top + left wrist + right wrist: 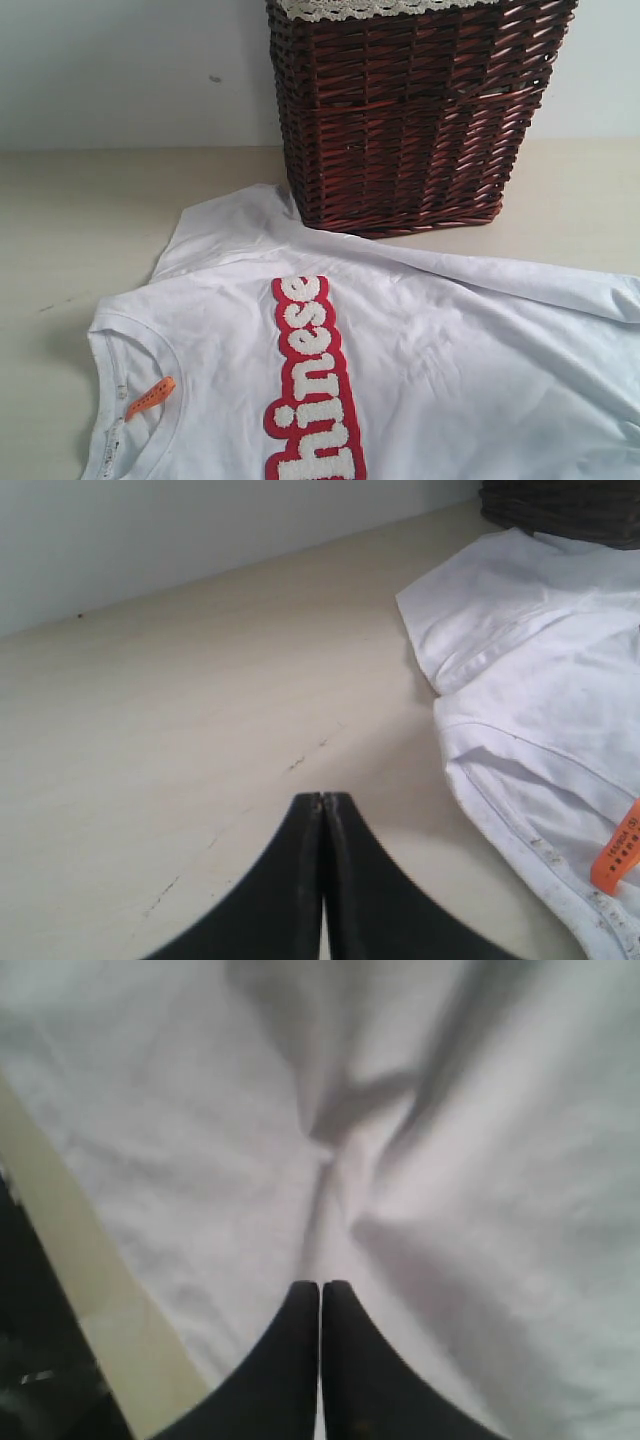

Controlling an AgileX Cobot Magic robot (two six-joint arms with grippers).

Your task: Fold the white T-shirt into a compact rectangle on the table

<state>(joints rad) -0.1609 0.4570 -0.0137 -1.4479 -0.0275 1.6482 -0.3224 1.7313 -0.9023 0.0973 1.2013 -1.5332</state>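
The white T-shirt [430,380] lies spread face up on the table [80,220]. Its red strip [312,390] with fuzzy white letters runs across the chest, and the orange neck tag [150,397] sits at the collar. Neither gripper shows in the exterior view. My left gripper [322,798] is shut with nothing in it, over bare table [200,700] beside the collar and sleeve of the T-shirt [540,680]. My right gripper [321,1285] is shut just above wrinkled T-shirt cloth [480,1160]. A raised crease runs toward its tips, with no cloth seen between them.
A dark brown wicker basket [410,110] with a lace rim stands at the back, touching the shirt's far edge, and its base also shows as the basket [570,505] in the left wrist view. The right wrist view shows the table edge [90,1290] with dark space beyond it.
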